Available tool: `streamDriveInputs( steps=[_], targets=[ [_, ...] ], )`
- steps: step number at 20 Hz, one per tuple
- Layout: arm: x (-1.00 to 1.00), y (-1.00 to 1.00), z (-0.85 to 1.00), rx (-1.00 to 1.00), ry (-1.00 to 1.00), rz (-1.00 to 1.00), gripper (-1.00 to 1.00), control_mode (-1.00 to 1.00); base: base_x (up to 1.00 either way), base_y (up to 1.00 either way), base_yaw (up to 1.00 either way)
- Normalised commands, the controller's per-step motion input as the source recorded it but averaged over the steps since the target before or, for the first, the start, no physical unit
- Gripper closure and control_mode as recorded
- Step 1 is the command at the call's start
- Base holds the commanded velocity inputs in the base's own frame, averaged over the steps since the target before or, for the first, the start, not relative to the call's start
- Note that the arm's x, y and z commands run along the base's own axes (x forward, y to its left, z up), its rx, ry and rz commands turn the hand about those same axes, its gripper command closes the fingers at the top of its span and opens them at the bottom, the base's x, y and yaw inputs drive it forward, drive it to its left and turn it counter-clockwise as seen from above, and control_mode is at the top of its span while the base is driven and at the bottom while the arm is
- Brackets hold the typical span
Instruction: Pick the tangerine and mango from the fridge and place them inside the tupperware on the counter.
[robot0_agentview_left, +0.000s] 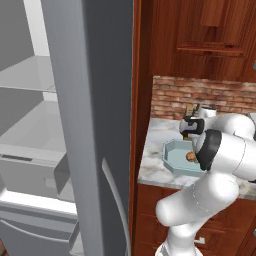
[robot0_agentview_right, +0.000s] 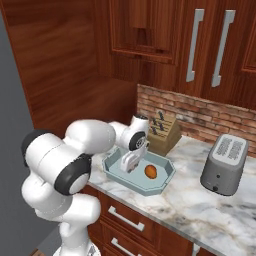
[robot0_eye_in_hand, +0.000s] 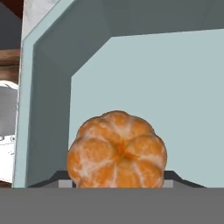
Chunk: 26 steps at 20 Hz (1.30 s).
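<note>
Even, flat rendered light, no glare. Soft shadow under wall cabinets (robot0_agentview_right: 150, 30). Hand view slightly soft, tupperware (robot0_eye_in_hand: 131, 87) interior evenly lit. No edge distortion visible.

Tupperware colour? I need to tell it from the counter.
Pale teal-blue, plain, no pattern. The tupperware shows best in the right base view.

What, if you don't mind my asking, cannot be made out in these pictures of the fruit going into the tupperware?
- Left base view: the arm covers the right part of the tupperware; the fridge door hides the shelves behind it.
- Right base view: the gripper blocks its own load, beside the mango.
- Hand view: the tangerine is cut off below, so contact with the tupperware floor is unclear.
</note>
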Motion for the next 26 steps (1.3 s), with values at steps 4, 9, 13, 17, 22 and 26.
streamDriveInputs(
  steps=[4, 9, 13, 17, 22, 26],
  targets=[
    [0.05, 0.00, -0.31, 0.00, 0.00, 0.00, 1.00, -1.00, 0.00, 0.00, 0.00],
    [0.01, 0.00, -0.30, 0.00, 0.00, 0.00, 1.00, -1.00, 0.00, 0.00, 0.00],
    [0.00, 0.02, -0.29, 0.00, 0.00, 0.00, -1.00, -1.00, 0.00, 0.00, 0.00],
    [0.00, 0.00, -0.12, 0.00, -0.01, 0.00, -1.00, -1.00, 0.00, 0.00, 0.00],
    [-0.11, 0.00, 0.07, 0.00, -0.01, -0.14, -1.00, -1.00, 0.00, 0.00, 0.00],
    [-0.15, 0.00, 0.34, 0.00, -0.06, -0.14, -1.00, -1.00, 0.00, 0.00, 0.00]
  ],
)
